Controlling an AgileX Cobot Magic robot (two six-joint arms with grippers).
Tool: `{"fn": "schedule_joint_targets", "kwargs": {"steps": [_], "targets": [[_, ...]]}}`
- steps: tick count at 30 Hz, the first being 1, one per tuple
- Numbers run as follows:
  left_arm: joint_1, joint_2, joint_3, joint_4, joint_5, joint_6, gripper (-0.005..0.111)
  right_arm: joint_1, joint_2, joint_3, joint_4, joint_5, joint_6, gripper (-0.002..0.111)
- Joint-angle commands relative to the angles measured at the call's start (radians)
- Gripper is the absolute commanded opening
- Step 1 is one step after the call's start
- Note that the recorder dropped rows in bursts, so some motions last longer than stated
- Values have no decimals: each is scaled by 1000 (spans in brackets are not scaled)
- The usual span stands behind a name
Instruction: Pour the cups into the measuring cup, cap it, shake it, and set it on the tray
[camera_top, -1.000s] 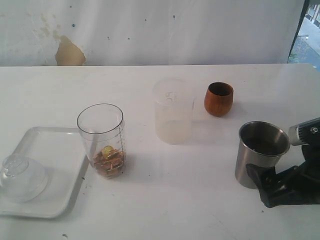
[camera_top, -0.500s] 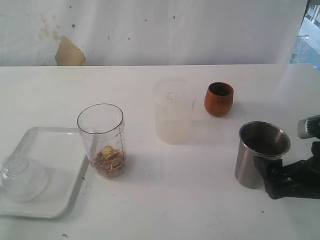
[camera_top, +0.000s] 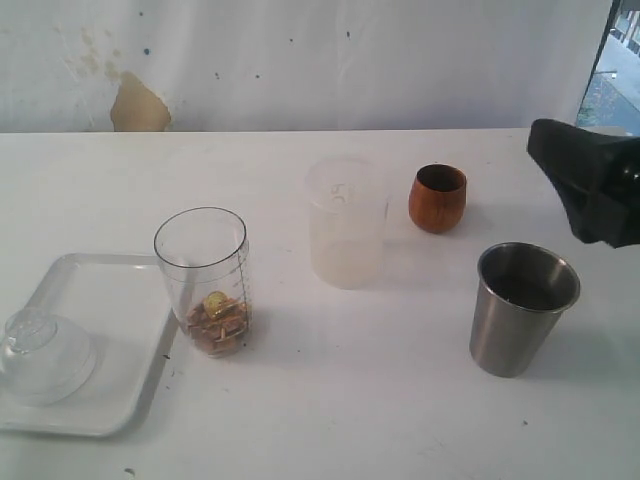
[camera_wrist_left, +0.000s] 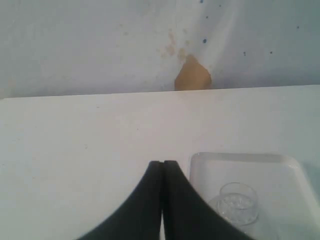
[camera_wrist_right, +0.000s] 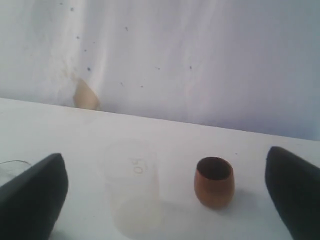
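The measuring cup (camera_top: 203, 280) stands upright by the tray (camera_top: 110, 300), with brown and yellow bits at its bottom. Further back are the frosted tumbler (camera_top: 346, 222) and the brown wooden cup (camera_top: 437, 198). The steel cup (camera_top: 520, 308) is alone at the front right. My right gripper (camera_top: 588, 180) hangs above the steel cup, touching nothing. Its wrist view shows it open (camera_wrist_right: 165, 195), the tumbler (camera_wrist_right: 134, 187) and wooden cup (camera_wrist_right: 214, 182) ahead between its wide fingers. My left gripper (camera_wrist_left: 163, 164) is shut and empty beside the tray (camera_wrist_left: 280, 172).
A clear domed lid (camera_top: 40, 355) lies on the tray's near left part and also shows as the lid (camera_wrist_left: 235, 202) in the left wrist view. A white wall with a tan patch (camera_top: 138, 105) backs the white table.
My right gripper was beside the steel cup, near its rim; it has drawn away and risen. The steel cup stays upright where it stood.
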Motion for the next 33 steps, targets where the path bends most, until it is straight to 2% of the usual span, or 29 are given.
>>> {"fn": "schedule_joint_targets", "kwargs": {"steps": [1, 21, 24, 28, 31, 33], "targets": [[-5, -4, 3, -7, -5, 0, 0, 0, -3, -15, -5, -67, -45, 105], [-5, -4, 3, -7, -5, 0, 0, 0, -3, 2, 11, -191, -63, 105], [-5, -4, 3, -7, -5, 0, 0, 0, -3, 17, 339, -193, -378, 105], [-5, -4, 3, -7, -5, 0, 0, 0, -3, 78, 947, -215, -1018, 105], [-5, -4, 3, -7, -5, 0, 0, 0, -13, 126, 1269, -193, -1402, 105], [-5, -4, 3, -7, -5, 0, 0, 0, -31, 147, 1392, -157, -1545, 105]]}}
